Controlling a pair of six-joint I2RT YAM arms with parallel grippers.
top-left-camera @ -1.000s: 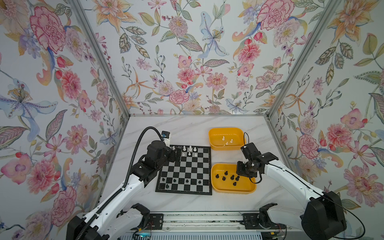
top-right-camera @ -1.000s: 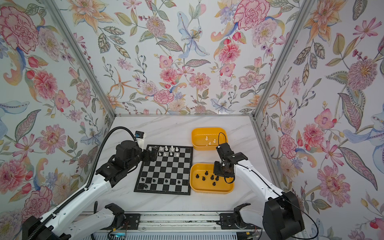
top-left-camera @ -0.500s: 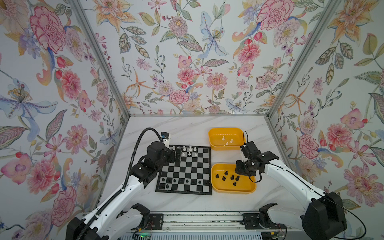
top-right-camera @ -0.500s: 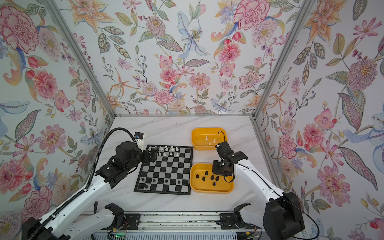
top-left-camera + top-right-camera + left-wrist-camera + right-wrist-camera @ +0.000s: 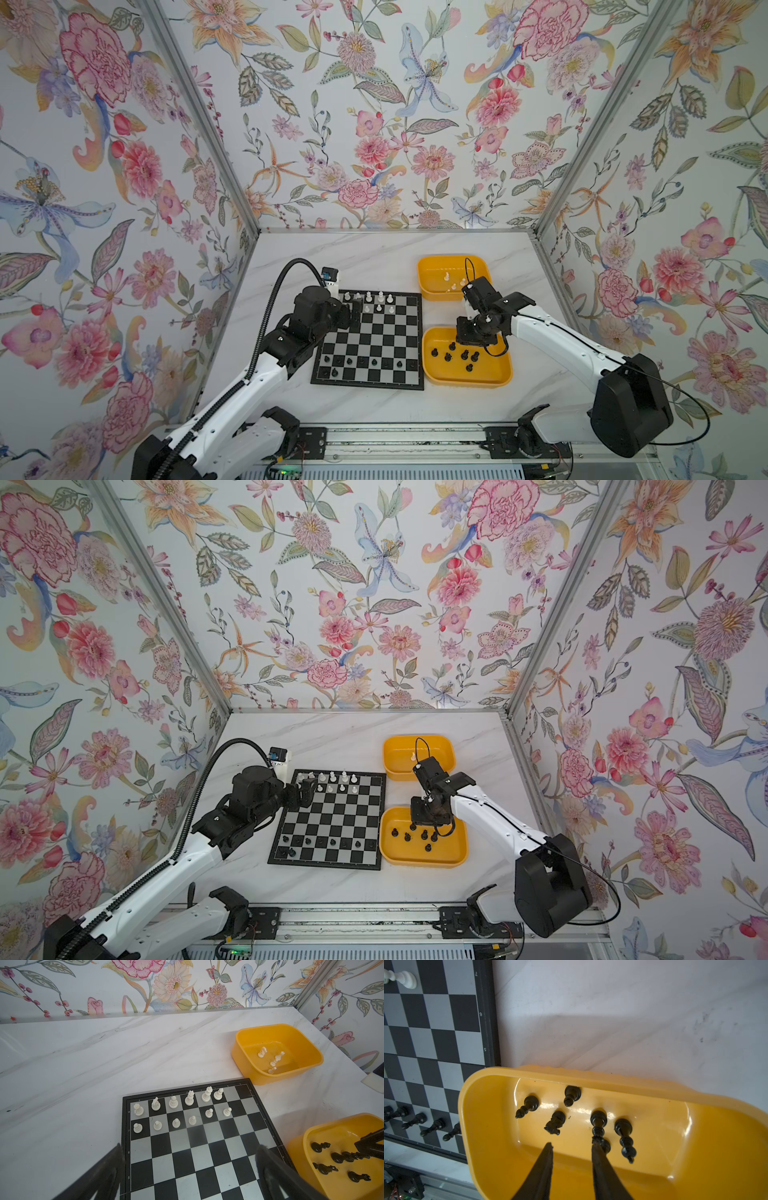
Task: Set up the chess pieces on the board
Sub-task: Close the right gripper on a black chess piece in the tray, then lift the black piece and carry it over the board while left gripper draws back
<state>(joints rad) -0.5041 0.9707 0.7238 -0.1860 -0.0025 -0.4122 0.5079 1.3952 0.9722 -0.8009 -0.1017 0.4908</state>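
Several black pieces (image 5: 599, 1121) crowd the yellow tub (image 5: 488, 1126) under my right gripper (image 5: 572, 1144), jaws apart, empty; closing could pinch two or knock neighbours.

table (image 5: 374, 257): white marble-look top, smooth, faint sheen | tub (image 5: 483, 1126): yellow plastic, glossy, bright glare on its floor | board (image 5: 185, 1163): matt black border, silver-grey squares with satin sheen | white pieces (image 5: 189, 1098): smooth plastic, dull | black pieces (image 5: 599, 1120): shiny plastic | walls (image 5: 374, 124): matt flowered print | corner strip (image 5: 203, 124): brushed metal
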